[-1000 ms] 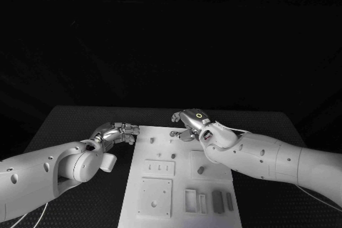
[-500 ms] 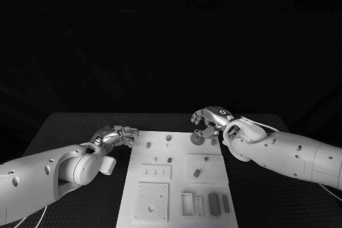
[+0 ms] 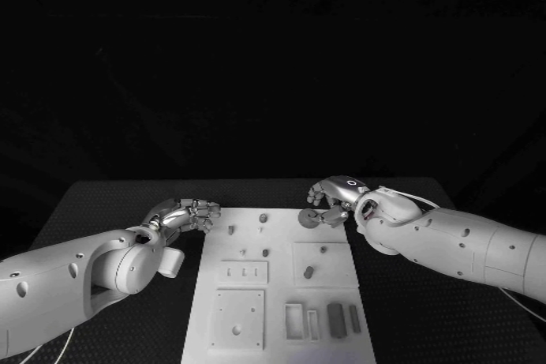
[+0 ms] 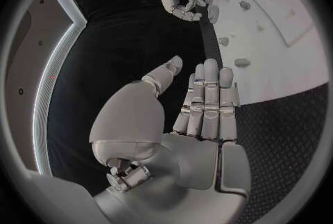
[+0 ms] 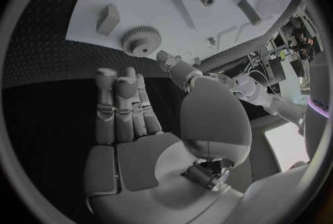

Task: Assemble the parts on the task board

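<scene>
- The right hand (image 3: 334, 197) hovers over the far right part of the white board (image 3: 281, 252). Its palm is turned toward the board.
- In the right wrist view its fingers (image 5: 118, 101) are straight and lie side by side. The thumb (image 5: 177, 68) stands apart from them, and the hand holds nothing.
- A small round gear (image 3: 308, 217) lies flat at the board's far edge. From the right hand it is at about seven o'clock in the head view, just beside the fingertips.
- A strip of dark table shows between the fingertips and the gear. The thumb tip is very near the gear's teeth, and I cannot tell whether it touches them.
- The gear is a flat disc with no long side, so it could probably be gripped from any side of its rim.
- The right hand is much the nearer of the two, so the next grasp looks like its job.
- The left hand (image 3: 188, 215) is at the board's far left corner, at about nine o'clock from the gear and well apart from it.
- In the left wrist view its fingers (image 4: 208, 101) are flat and pressed together with the thumb out. It holds nothing.
- A short peg (image 3: 263, 219) stands on the board between the two hands, near the far edge.
- By the near edge, grey bars (image 3: 336, 317) lie beside empty shallow trays.
</scene>
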`<state>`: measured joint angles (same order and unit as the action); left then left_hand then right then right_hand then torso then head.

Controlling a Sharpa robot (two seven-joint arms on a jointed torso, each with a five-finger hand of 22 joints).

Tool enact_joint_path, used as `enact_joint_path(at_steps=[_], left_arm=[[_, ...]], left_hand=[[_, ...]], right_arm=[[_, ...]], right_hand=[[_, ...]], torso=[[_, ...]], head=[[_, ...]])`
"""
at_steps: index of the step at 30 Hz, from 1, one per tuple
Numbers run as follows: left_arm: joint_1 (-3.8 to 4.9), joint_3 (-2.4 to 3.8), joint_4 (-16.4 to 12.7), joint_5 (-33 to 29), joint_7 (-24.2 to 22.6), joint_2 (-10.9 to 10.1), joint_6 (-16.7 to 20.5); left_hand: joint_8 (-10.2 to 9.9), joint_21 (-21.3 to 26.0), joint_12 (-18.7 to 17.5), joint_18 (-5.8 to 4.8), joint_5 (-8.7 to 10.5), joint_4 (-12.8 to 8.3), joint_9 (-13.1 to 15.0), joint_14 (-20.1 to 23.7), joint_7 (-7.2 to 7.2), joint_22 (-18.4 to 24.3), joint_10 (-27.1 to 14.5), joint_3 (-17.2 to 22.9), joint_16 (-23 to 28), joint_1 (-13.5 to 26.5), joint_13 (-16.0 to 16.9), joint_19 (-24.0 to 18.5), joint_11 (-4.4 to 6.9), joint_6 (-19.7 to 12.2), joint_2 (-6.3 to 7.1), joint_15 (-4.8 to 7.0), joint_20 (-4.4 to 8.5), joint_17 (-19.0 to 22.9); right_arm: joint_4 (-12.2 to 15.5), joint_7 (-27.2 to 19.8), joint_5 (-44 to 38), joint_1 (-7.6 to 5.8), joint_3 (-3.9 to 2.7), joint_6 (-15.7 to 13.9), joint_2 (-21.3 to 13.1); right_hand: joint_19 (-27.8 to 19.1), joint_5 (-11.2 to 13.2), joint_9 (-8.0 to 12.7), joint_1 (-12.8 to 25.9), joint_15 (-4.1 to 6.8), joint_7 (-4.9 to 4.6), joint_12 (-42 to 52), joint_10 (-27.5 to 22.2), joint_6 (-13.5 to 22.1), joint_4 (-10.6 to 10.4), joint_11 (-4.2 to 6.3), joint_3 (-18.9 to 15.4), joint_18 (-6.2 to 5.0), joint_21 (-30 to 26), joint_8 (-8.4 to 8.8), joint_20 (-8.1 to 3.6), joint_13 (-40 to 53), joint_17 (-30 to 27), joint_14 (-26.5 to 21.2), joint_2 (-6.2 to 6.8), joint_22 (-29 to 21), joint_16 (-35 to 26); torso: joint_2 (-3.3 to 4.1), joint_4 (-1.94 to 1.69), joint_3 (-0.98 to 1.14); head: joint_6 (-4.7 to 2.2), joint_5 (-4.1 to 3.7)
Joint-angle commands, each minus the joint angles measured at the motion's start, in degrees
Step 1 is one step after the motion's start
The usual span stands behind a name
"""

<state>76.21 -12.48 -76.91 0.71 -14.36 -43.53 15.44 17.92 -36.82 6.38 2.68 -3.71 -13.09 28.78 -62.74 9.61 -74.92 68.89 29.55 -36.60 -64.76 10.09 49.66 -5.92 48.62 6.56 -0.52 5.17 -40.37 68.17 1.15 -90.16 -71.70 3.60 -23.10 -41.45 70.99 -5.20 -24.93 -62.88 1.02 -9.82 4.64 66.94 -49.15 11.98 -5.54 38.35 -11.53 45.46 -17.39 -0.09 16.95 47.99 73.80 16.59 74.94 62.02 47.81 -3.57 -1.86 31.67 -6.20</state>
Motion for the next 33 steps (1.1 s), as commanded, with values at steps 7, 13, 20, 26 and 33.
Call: enact_joint_path(at_steps=[7, 13, 20, 26, 33], left_arm=[[-0.09, 0.01, -0.1, -0.2, -0.4, 0.2, -0.7], [-0.09, 0.01, -0.3, -0.2, -0.4, 0.1, -0.7], [-0.08, 0.02, -0.5, -0.2, -0.3, -0.1, -0.7], [-0.08, 0.03, -0.7, -0.2, -0.3, -0.1, -0.8], [-0.08, 0.03, -0.8, -0.1, -0.3, -0.3, -0.7]], left_hand=[[-0.2, -0.4, -0.2, 0.77, -0.10, -0.3, 0.1, 0.3, 0.27, -0.5, 0.0, 0.1, 0.2, 0.8, 0.1, -0.5, -0.33, -0.2, -0.02, -0.04, -0.05, -0.1], [-0.2, -0.4, -0.2, 0.78, -0.10, -0.3, 0.1, 0.3, 0.27, -0.5, -0.1, 0.1, 0.2, 0.8, 0.1, -0.5, -0.34, -0.2, -0.01, -0.05, -0.05, -0.1], [-0.3, -0.4, -0.2, 0.78, -0.10, -0.3, 0.1, 0.3, 0.28, -0.5, -0.1, 0.1, 0.2, 0.8, 0.1, -0.5, -0.35, -0.2, 0.00, -0.05, -0.05, -0.1], [-0.3, -0.4, -0.2, 0.78, -0.10, -0.4, 0.1, 0.3, 0.28, -0.5, -0.1, 0.1, 0.3, 0.9, 0.1, -0.5, -0.36, -0.2, 0.01, -0.05, -0.06, -0.1], [-0.3, -0.4, -0.3, 0.79, -0.10, -0.4, 0.1, 0.3, 0.28, -0.5, -0.1, 0.1, 0.3, 0.9, 0.1, -0.5, -0.36, -0.2, 0.02, -0.06, -0.06, -0.1]], right_arm=[[0.0, 1.9, -1.2, 0.04, -0.04, 3.0, 0.4], [-0.7, 2.2, -1.1, 0.04, -0.04, 4.8, 0.9], [-1.4, 2.3, -1.2, 0.10, -0.04, 6.0, 1.3], [-2.4, 2.1, -1.1, 0.31, -0.04, 7.2, 1.8], [-3.3, 1.9, -0.8, 0.67, -0.04, 7.3, 2.2]], right_hand=[[-0.1, 2.5, 0.5, 0.5, 3.19, 1.82, 23.5, 6.0, 2.5, 1.3, 4.33, -5.5, -3.47, 0.9, 0.78, -1.10, 22.0, 2.1, -2.1, 0.10, 1.4, 2.4], [-0.6, 2.0, 0.6, 0.7, 3.49, 1.73, 56.9, -10.8, 0.9, -0.9, 3.83, -3.3, -3.47, 7.8, 0.18, -2.51, 52.1, 9.0, -3.7, -0.06, 1.5, 8.7], [-0.5, 1.3, 0.5, 0.4, 3.59, 1.93, 64.3, -8.4, -1.2, -1.8, 4.00, -0.9, -3.47, 12.1, -0.61, -2.98, 55.1, 12.2, -2.3, -0.86, 1.4, 10.8], [-0.5, 1.5, 0.5, 0.2, 3.70, 2.07, 66.7, -6.2, -2.4, -2.4, 4.12, 1.0, -3.47, 12.9, -1.07, -3.01, 56.4, 14.5, -1.1, -1.58, 1.2, 11.7], [-0.5, 1.8, 0.6, 0.1, 3.70, 2.07, 67.2, -5.9, -2.7, -2.7, 4.12, 2.0, -3.47, 13.3, -1.04, -3.00, 56.5, 15.4, -0.7, -1.79, 1.2, 11.9]], torso=[[-0.04, -0.16, -0.15], [-0.03, -0.06, -0.15], [-0.07, -0.03, -0.14], [-0.09, -0.09, -0.09], [-0.05, 0.00, -0.06]], head=[[0.69, 0.17], [0.91, 0.44], [1.15, 0.51], [1.40, 0.57], [1.61, 0.83]])
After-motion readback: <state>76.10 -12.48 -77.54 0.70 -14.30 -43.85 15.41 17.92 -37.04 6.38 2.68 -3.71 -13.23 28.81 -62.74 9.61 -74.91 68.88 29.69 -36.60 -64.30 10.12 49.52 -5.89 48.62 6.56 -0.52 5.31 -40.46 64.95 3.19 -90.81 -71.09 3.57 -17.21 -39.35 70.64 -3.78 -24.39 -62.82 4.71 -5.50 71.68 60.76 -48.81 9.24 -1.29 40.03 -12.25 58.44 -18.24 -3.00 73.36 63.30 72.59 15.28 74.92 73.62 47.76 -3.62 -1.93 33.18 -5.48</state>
